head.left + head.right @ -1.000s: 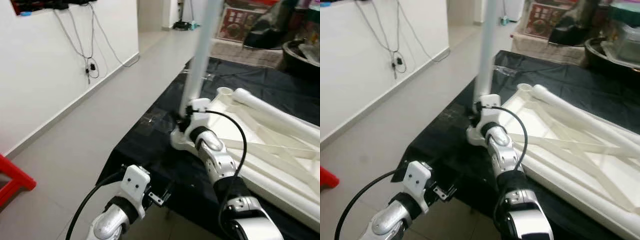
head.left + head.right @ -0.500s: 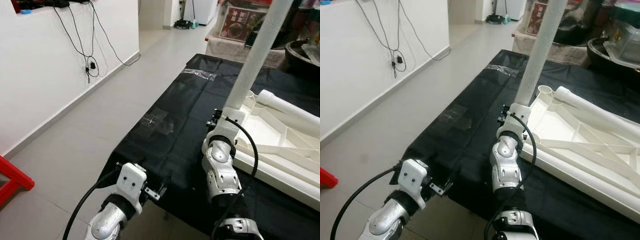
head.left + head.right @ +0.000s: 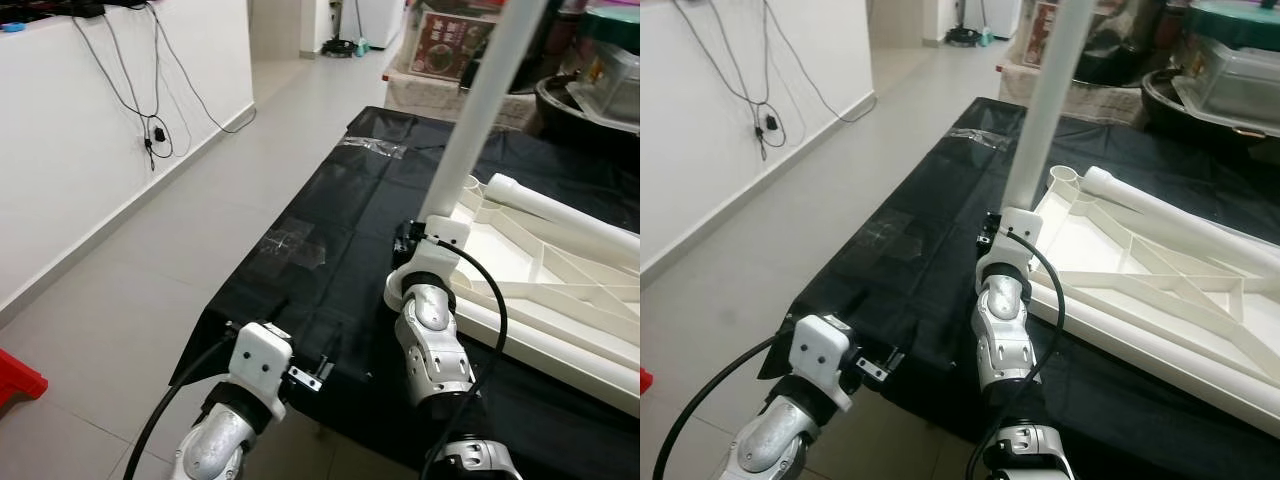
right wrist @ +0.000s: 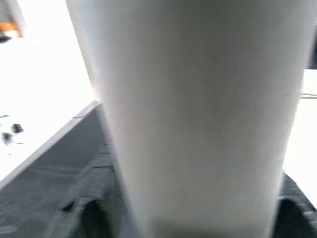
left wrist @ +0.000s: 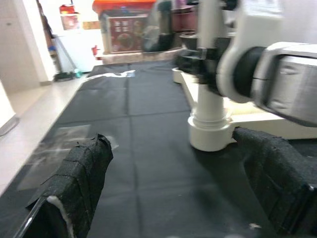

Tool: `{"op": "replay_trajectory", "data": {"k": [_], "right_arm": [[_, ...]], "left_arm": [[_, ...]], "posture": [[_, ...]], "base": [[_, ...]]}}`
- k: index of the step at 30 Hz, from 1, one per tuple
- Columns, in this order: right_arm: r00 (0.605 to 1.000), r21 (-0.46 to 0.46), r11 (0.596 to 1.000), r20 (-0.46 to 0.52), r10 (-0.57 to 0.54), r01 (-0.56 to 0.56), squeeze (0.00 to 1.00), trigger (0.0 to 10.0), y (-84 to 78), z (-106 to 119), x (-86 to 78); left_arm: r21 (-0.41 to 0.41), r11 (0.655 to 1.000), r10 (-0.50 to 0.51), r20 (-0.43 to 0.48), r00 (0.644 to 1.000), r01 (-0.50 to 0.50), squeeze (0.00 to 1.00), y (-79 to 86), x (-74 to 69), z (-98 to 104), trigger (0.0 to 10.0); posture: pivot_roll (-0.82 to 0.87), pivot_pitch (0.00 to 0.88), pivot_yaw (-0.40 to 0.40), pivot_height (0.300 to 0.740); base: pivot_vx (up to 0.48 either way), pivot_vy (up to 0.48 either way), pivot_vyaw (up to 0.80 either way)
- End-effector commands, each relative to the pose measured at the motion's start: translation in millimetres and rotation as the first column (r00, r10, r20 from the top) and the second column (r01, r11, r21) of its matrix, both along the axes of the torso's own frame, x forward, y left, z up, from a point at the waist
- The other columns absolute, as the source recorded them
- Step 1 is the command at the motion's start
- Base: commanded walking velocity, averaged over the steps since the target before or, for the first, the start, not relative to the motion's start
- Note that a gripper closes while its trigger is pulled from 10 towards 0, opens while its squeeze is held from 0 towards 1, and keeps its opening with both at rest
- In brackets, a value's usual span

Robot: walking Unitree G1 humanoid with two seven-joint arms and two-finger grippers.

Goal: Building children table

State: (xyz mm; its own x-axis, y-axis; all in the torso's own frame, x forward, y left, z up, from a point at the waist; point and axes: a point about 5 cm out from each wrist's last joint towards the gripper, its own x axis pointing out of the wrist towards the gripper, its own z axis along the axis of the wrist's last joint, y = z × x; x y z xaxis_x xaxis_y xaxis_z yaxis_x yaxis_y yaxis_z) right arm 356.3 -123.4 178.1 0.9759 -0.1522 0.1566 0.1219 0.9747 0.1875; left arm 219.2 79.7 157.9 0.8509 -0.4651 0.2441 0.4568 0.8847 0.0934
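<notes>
Black sheet (image 3: pixel 330 240) covered your floor workspace, the white tabletop (image 3: pixel 560 270) lying upside down on it. Your right gripper (image 3: pixel 425 235) clasped the leg (image 3: pixel 480 110), upright at the tabletop's near corner. Your left gripper (image 5: pixel 173 178) hovered nearby, fingers (image 5: pixel 79 173) spread.

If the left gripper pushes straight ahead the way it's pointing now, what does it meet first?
Probably the white table leg standing in the corner socket of the upturned tabletop. It stands ahead between the open left gripper's fingers, with bare black cloth before it. Depth is uncertain.
</notes>
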Motion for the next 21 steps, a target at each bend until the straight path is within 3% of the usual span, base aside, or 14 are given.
{"op": "replay_trajectory", "data": {"k": [1, 2, 3, 7, 9, 10, 12, 13, 14, 16, 18, 19, 20, 21], "right_arm": [[0.994, 0.03, 0.994, 0.004, 0.105, -0.105, 1.0, 10.0, 10.5, -2.2, 1.8], [0.99, 0.046, 0.989, 0.009, 0.14, -0.14, 1.0, 10.0, 11.7, -1.3, 2.9], [0.945, 0.07, 0.943, 0.036, 0.324, -0.326, 0.0, 10.0, 19.3, 5.3, 6.3], [0.871, 0.053, 0.87, 0.066, 0.487, -0.491, 0.0, 10.0, 23.3, 13.5, 7.7], [0.693, -0.011, 0.694, 0.032, 0.72, -0.72, 0.0, 10.0, 26.8, 17.4, 5.3], [0.693, -0.011, 0.694, 0.032, 0.72, -0.72, 0.0, 10.0, 26.8, 17.4, 5.3], [0.523, -0.073, 0.52, -0.032, 0.852, -0.851, 0.0, 10.0, 25.2, 17.4, 1.2], [0.523, -0.073, 0.52, -0.032, 0.852, -0.851, 0.0, 10.0, 25.2, 17.4, 1.2], [0.413, -0.087, 0.407, -0.075, 0.907, -0.909, 0.0, 10.0, 23.3, 16.6, -0.5], [0.413, -0.087, 0.407, -0.075, 0.907, -0.909, 0.0, 10.0, 23.3, 16.6, -0.5], [0.201, -0.108, 0.185, -0.174, 0.964, -0.977, 0.0, 10.0, 22.2, 13.1, -3.5], [0.201, -0.108, 0.185, -0.174, 0.964, -0.977, 0.0, 10.0, 22.2, 13.1, -3.5], [0.123, -0.1, 0.105, -0.192, 0.974, -0.989, 0.0, 10.0, 24.9, 13.4, -3.4], [0.123, -0.1, 0.105, -0.192, 0.974, -0.989, 0.0, 10.0, 24.9, 13.4, -3.4]], "left_arm": [[0.015, 1.0, -0.009, -0.013, 1.0, 0.009, 0.0, -0.4, -1.6, -5.2, 10.0], [0.014, 1.0, -0.009, -0.013, 1.0, 0.01, 0.0, -0.6, -1.6, -5.3, 10.0], [0.015, 1.0, -0.017, -0.021, 1.0, 0.018, 0.0, -1.4, -1.7, -6.0, 10.0], [0.022, 0.999, -0.026, -0.029, 0.999, 0.027, 0.0, -2.2, -1.9, -7.2, 10.0], [0.025, 0.999, -0.029, -0.032, 0.999, 0.03, 0.0, -2.6, -2.3, -7.8, 10.0], [0.025, 0.999, -0.029, -0.032, 0.999, 0.03, 0.0, -2.6, -2.3, -7.8, 10.0], [0.026, 0.999, -0.033, -0.033, 0.999, 0.033, 0.0, -2.9, -2.6, -8.1, 10.0], [0.026, 0.999, -0.033, -0.033, 0.999, 0.033, 0.0, -2.9, -2.6, -8.1, 10.0], [0.026, 0.999, -0.037, -0.034, 0.999, 0.038, 0.0, -3.1, -2.9, -8.4, 10.0], [0.026, 0.999, -0.037, -0.034, 0.999, 0.038, 0.0, -3.1, -2.9, -8.4, 10.0], [0.028, 0.998, -0.06, -0.041, 0.997, 0.061, 0.0, -5.1, -4.3, -9.3, 10.0], [0.028, 0.998, -0.06, -0.041, 0.997, 0.061, 0.0, -5.1, -4.3, -9.3, 10.0], [0.027, 0.997, -0.068, -0.045, 0.997, 0.069, 0.0, -5.8, -4.7, -9.6, 10.0], [0.027, 0.997, -0.068, -0.045, 0.997, 0.069, 0.0, -5.8, -4.7, -9.6, 10.0]], "posture": [[0.11, 0.097, -0.059, 0.74], [0.11, 0.097, -0.059, 0.74], [0.11, 0.102, -0.057, 0.74], [0.11, 0.104, -0.056, 0.74], [0.11, 0.106, -0.058, 0.74], [0.11, 0.106, -0.058, 0.74], [0.12, 0.106, -0.06, 0.74], [0.12, 0.106, -0.06, 0.74], [0.12, 0.107, -0.062, 0.74], [0.12, 0.107, -0.062, 0.74], [0.13, 0.109, -0.063, 0.74], [0.13, 0.109, -0.063, 0.74], [0.13, 0.109, -0.064, 0.74], [0.13, 0.109, -0.064, 0.74]], "base": [[0.0, 0.0, 0.0], [0.0, 0.0, 0.0], [0.0, 0.0, 0.0], [0.0, 0.0, 0.0], [0.0, 0.0, 0.0], [0.0, 0.0, 0.0], [0.0, 0.0, 0.0], [0.0, 0.0, 0.0], [0.0, 0.0, 0.0], [0.0, 0.0, 0.0], [0.0, 0.0, 0.0], [0.0, 0.0, 0.0], [0.0, 0.0, 0.0], [0.0, 0.0, 0.0]]}}
